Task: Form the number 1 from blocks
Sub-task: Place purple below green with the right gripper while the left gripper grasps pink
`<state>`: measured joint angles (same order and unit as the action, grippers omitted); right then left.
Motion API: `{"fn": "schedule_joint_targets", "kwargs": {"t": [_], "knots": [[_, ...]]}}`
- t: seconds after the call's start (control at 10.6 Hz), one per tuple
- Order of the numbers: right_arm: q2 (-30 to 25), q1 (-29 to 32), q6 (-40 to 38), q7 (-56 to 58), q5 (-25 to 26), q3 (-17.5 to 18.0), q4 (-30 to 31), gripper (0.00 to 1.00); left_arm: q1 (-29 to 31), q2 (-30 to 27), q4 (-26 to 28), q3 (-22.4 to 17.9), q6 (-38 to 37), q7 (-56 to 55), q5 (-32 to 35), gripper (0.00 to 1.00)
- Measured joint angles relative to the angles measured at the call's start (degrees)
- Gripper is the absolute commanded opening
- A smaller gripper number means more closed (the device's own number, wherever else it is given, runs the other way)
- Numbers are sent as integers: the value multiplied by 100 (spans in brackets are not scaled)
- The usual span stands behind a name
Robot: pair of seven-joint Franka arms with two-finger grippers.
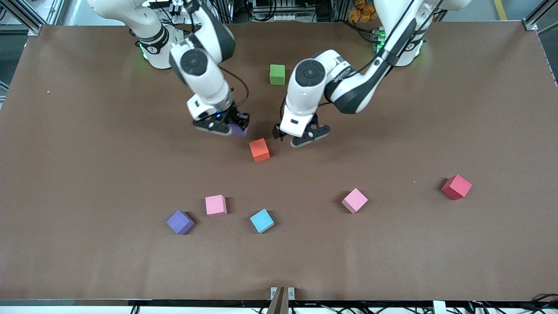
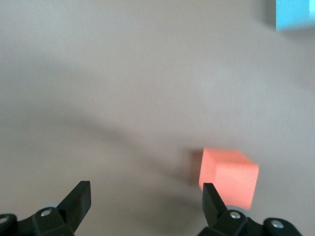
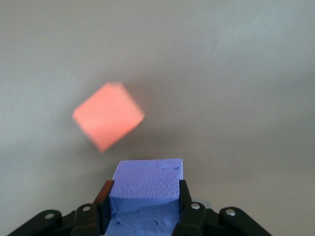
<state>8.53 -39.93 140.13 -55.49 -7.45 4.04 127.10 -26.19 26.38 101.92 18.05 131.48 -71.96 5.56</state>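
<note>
**Right gripper grasps a purple block beside the orange one**

The right gripper has its jaws clenched on a purple block, a matte foam cube with a pitted face, held over the middle of the brown desk. The left gripper hangs over the desk's middle too, jaws released and empty.

The orange block lies on the desk between the two grippers, slightly nearer the front camera, turned a little askew. The green block sits toward the desk's edge by the robots' bases.

Nearer the front edge lie a second purple block, a pink block, a light blue block, another pink block and a red block, the red one toward the left arm's end.
</note>
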Motion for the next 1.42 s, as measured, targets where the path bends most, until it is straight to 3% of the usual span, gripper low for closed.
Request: {"fn": "schedule_joint_targets", "kwargs": {"t": [0.19,0.38,0.85,1.14,1.42], "knots": [[-2,-318,171,-552,48,349,125,51,512,34,-145,-180,0,577,0,100],[38,-659,477,-983,75,475,277,51,819,77,-367,-663,-3,1089,-39,100],[448,-1354,855,-1345,248,510,338,51,757,1005,-1293,-1550,-3,1185,-671,100],[627,-1457,1004,-1358,307,510,337,51,631,1446,-1556,-1760,-2,1185,-790,100],[719,-1462,1088,-1358,317,512,337,52,624,1496,-1582,-1769,-11,1185,-798,100]]}}
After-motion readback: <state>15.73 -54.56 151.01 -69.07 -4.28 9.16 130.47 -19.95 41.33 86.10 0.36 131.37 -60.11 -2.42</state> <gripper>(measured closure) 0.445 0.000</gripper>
